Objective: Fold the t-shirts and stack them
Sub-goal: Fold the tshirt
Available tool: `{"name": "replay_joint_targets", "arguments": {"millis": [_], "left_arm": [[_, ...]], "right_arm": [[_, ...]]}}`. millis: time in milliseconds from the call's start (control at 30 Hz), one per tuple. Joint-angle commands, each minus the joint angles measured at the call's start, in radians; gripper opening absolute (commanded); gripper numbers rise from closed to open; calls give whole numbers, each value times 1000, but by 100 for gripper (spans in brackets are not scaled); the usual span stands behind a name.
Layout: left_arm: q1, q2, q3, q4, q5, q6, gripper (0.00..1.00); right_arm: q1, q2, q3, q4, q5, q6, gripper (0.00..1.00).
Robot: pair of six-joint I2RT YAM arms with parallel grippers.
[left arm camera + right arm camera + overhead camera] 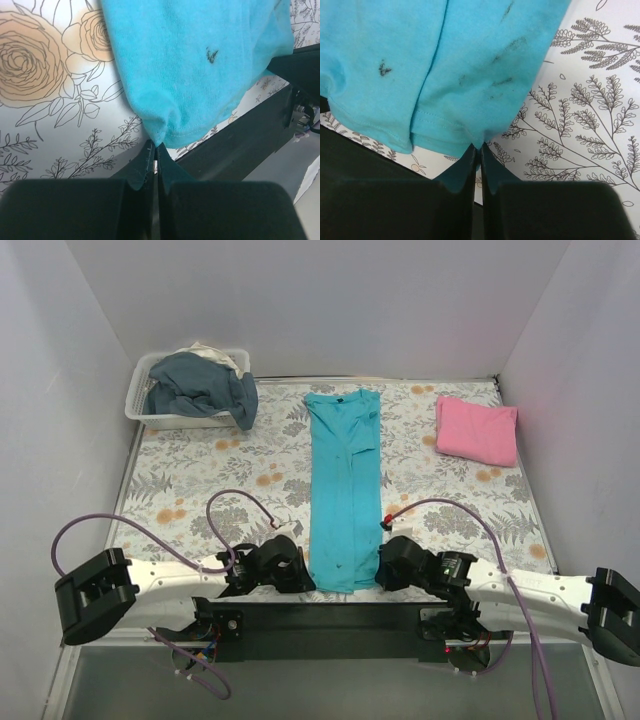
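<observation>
A turquoise t-shirt (pixel 344 490) lies folded into a long strip down the middle of the flowered table, collar at the far end. My left gripper (pixel 304 575) is shut on its near left hem corner (pixel 159 140). My right gripper (pixel 384 570) is shut on the near right hem corner (pixel 480 142). In both wrist views the jaws pinch the turquoise cloth between their tips. A pink t-shirt (pixel 476 428) lies folded at the far right.
A white plastic bin (pixel 185 410) at the far left corner holds a dark blue garment (pixel 205 385) that hangs over its rim. White walls close in the table on three sides. The black mounting bar (pixel 330 615) runs along the near edge.
</observation>
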Motion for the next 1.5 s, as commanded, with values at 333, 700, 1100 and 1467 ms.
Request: {"name": "replay_joint_targets", "arguments": {"millis": [333,700,1100,1467], "left_arm": [[40,84,116,-73,-139,129,0],[223,135,222,42,25,267,0],[352,380,435,109,82,396,0],[500,498,575,80,145,448,0]], "right_arm": [[6,118,169,11,122,-133,1],[-141,208,255,80,101,-317,1],[-341,405,390,197,-1,-518,1],[-467,595,528,243,-70,-613,1]]}}
